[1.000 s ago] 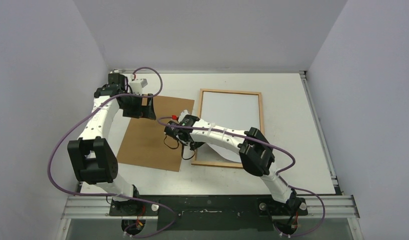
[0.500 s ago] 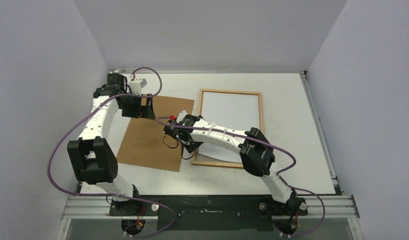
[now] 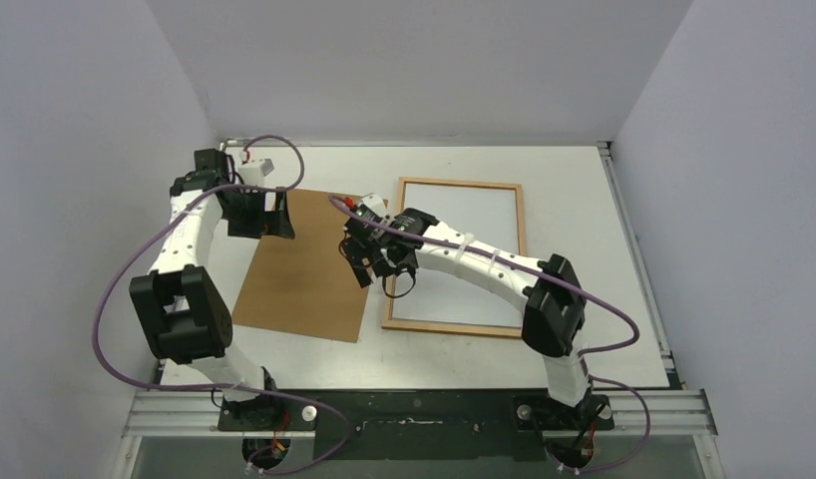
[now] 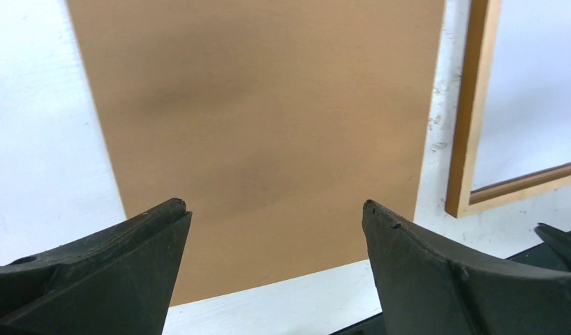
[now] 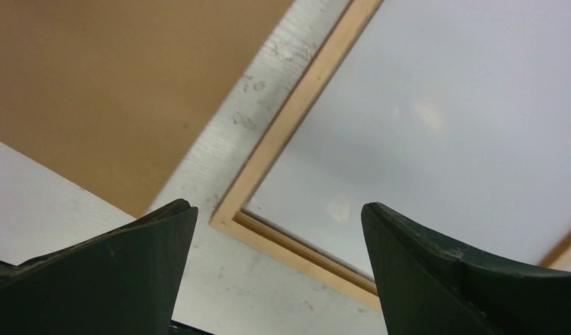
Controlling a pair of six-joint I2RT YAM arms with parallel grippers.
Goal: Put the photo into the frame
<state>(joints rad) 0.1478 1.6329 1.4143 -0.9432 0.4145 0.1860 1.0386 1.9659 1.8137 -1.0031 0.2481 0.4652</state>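
Observation:
The frame, thin orange-brown wood, lies flat right of centre. The photo fills its opening, lying flat with a plain white side up; its printed side is hidden. My right gripper hovers open over the frame's left rail, holding nothing. In the right wrist view the frame's corner and the white photo lie below my open right gripper. My left gripper hangs open and empty over the far end of the brown board; the left wrist view shows my left gripper above that board.
A plain brown fibreboard backing sheet lies flat just left of the frame, with a narrow strip of white table between them. It also shows as the backing sheet beside the frame's rail. Grey walls close in three sides.
My right gripper opened and let go of the white sheet, which settled flat inside the frame. The right arm lifted and moved toward the back; the left gripper shifted slightly left.

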